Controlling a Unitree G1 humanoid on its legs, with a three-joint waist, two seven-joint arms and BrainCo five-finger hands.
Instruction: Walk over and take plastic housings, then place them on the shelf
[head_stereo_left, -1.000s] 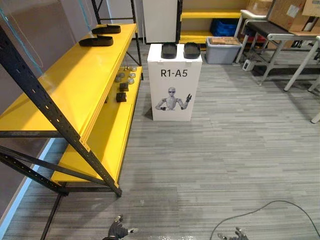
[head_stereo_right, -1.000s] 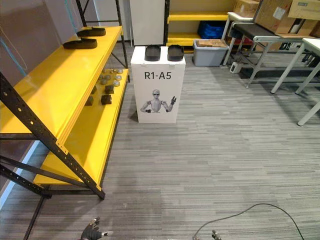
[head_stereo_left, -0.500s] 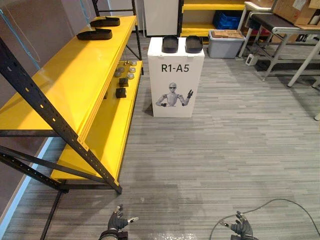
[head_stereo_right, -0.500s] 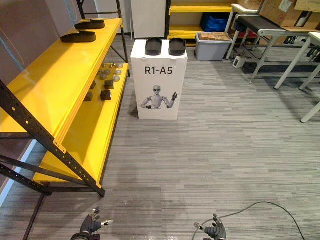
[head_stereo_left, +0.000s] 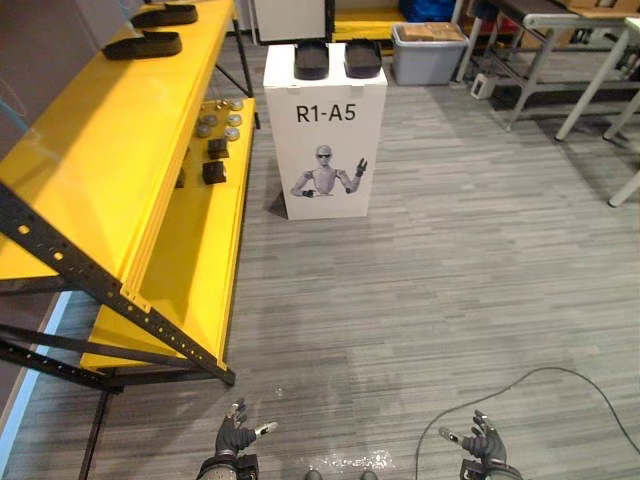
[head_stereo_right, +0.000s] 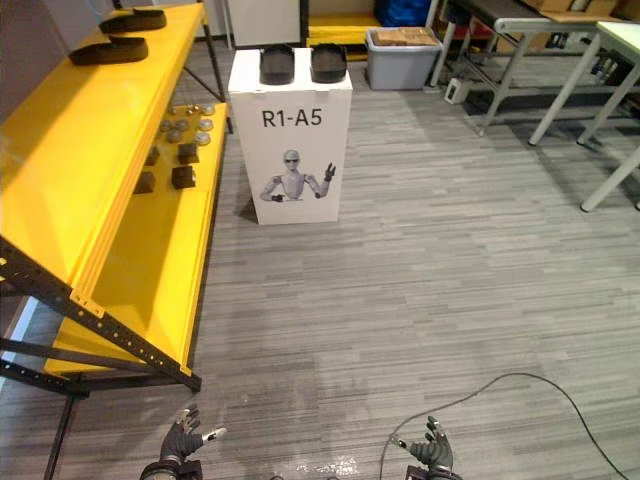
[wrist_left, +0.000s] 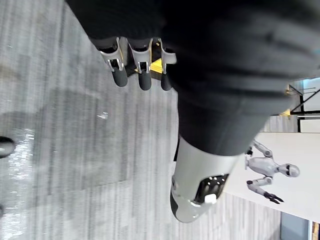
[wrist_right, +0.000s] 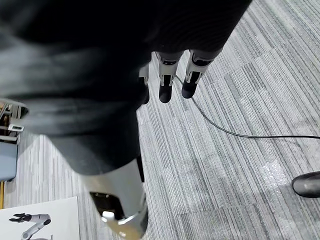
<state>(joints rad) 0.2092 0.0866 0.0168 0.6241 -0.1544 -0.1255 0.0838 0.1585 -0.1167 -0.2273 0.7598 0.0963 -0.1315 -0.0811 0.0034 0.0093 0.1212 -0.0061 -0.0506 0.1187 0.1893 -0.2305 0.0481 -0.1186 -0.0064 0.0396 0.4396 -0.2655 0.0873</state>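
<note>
Housings not picked up: two black plastic housings lie side by side on top of the white stand, close to its far edge and just apart from each other. The stand is on the grey plank floor beside the far end of the yellow shelf. Two more plastic housings lie at the far end of the shelf's top level, one behind the other.

On the lower shelf, toward its far end, are small dark blocks and a cluster of round metal parts. An open grey bin is on the floor behind the stand, and white-legged tables are at far right.

The left hand and right hand are low over the floor, well apart from the stand. Both have fingers loose and spread and hold nothing. The wrist views show the same: left fingers and right fingers hang straight over bare floor.

Against 0.5 s ago, the whole scene has slid up and left, so the camera has moved. The housings sit the same on the stand, and the hands look the same.
</note>
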